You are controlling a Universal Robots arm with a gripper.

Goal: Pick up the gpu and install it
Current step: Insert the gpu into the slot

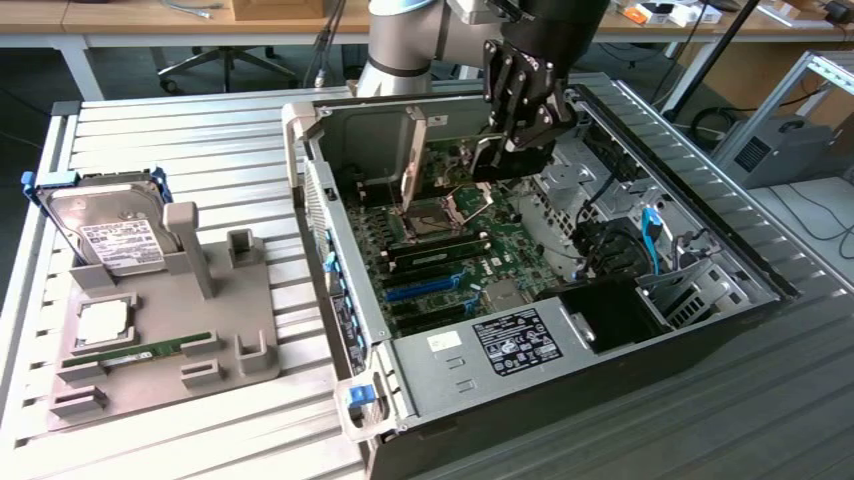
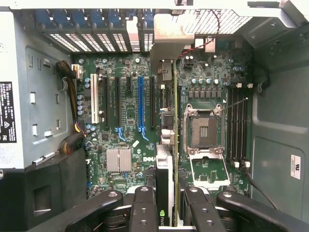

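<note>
My gripper (image 1: 507, 160) hangs inside the open computer case (image 1: 340, 300), above the motherboard. It is shut on the gpu (image 2: 165, 164), a thin card that the wrist view sees edge-on between the black fingers (image 2: 144, 205). The card's silvery bracket (image 2: 166, 46) points at the case's slotted rear wall. In the exterior view the gpu's bracket end (image 1: 416, 160) stands upright near that wall. The card hovers between the black expansion slot (image 2: 152, 104) and the CPU socket (image 2: 203, 131), to one side of the blue slot (image 2: 140, 104). I cannot tell how high it is above the board.
On the exterior view's left, a grey fixture (image 1: 234, 365) carries a hard drive (image 1: 104, 235), a processor chip (image 1: 102, 322) and a green memory stick (image 1: 140, 352). The drive bays and cables (image 1: 647, 235) crowd the case's right-hand end in that view.
</note>
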